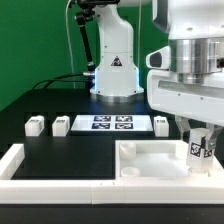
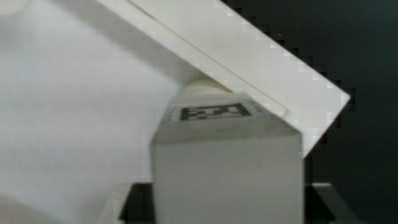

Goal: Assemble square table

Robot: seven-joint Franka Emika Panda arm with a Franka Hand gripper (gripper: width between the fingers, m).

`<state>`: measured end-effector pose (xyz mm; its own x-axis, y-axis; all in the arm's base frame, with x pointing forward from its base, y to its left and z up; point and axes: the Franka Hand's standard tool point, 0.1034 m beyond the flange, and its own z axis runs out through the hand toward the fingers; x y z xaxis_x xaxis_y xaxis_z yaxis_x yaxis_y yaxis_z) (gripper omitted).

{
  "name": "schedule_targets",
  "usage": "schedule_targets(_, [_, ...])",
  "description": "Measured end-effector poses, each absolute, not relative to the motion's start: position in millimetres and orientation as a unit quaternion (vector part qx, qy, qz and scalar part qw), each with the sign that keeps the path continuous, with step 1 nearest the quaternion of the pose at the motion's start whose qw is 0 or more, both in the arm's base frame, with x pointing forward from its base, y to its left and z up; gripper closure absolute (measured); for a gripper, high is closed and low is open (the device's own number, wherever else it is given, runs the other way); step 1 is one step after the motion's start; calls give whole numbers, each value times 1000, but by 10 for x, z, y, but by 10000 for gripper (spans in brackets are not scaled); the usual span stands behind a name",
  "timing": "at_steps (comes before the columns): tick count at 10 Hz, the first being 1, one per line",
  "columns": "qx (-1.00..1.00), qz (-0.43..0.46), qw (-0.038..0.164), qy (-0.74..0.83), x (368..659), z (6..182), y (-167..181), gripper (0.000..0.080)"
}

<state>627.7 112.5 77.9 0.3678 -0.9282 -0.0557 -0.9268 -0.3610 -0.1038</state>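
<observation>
Tabletop (image 1: 150,160): white plastic, smooth, with a faint sheen along the raised rim. Leg (image 1: 201,148) at its corner: same white plastic, matt, carrying a printed black-and-white tag. Table (image 1: 60,150): black, matt, a faint blue reflection near the arm base. Marker board (image 1: 110,124): flat white, matt. Arm housing (image 1: 195,60): white, smooth, glossier.

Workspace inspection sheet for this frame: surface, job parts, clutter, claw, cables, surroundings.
Surface: black table, framed by a low white wall.
Job's things: tabletop at the exterior view's right; first loose leg, second loose leg and third loose leg lie on the table; held leg upright at a tabletop corner, seating cannot be told.
Clutter: nothing seen.
Grippers: claw shut on the held leg.
Cables: dark cable runs toward the arm base.
Surroundings: marker board between the loose legs; green backdrop.
</observation>
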Motion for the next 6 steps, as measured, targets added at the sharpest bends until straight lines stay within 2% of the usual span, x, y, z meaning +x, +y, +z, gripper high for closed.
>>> schedule_targets(2, [-740,9,76,668,6279,758,1087,509])
schedule_targets(5, [-698,16,75,712,6275,756,1081,509])
schedule_targets(6, [-709,15,75,702,6274,754,1081,429])
